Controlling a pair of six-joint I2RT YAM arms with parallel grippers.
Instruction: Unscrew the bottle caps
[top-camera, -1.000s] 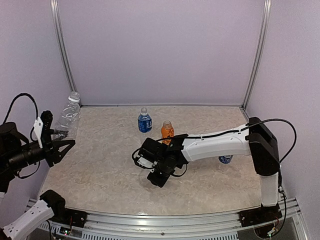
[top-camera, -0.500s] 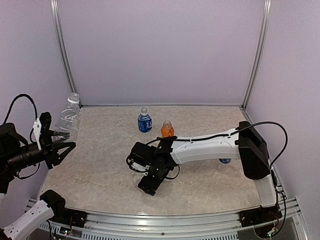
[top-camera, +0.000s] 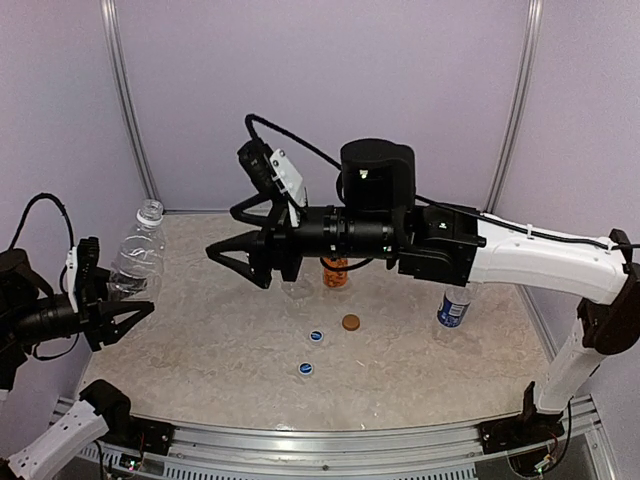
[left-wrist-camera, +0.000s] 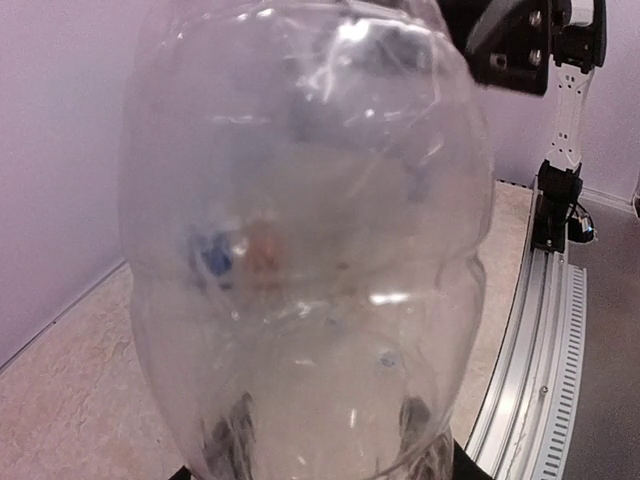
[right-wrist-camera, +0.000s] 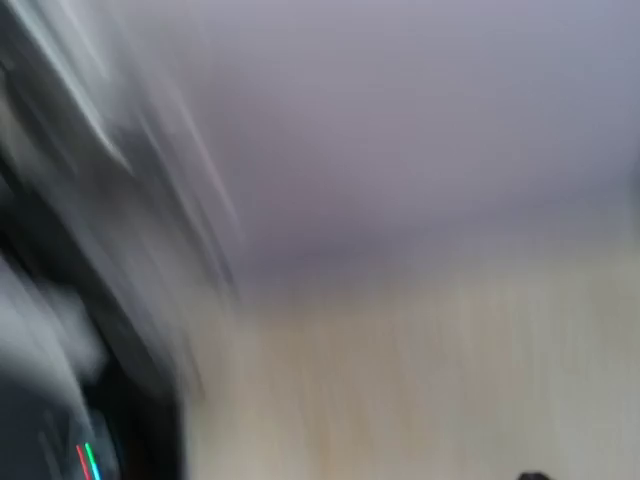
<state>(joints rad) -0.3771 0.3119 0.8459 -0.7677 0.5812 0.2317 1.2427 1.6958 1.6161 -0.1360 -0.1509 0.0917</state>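
Three loose caps on the table, two blue, one brown. The clear unlabelled bottle is already uncapped, held up at the left edge by the left gripper, closed around its lower body. Right gripper is raised mid-table, spread wide, empty; its wrist view is pure blur. Risks: thin wall buckling in the left grip, and the right arm clipping the orange bottle beneath it.
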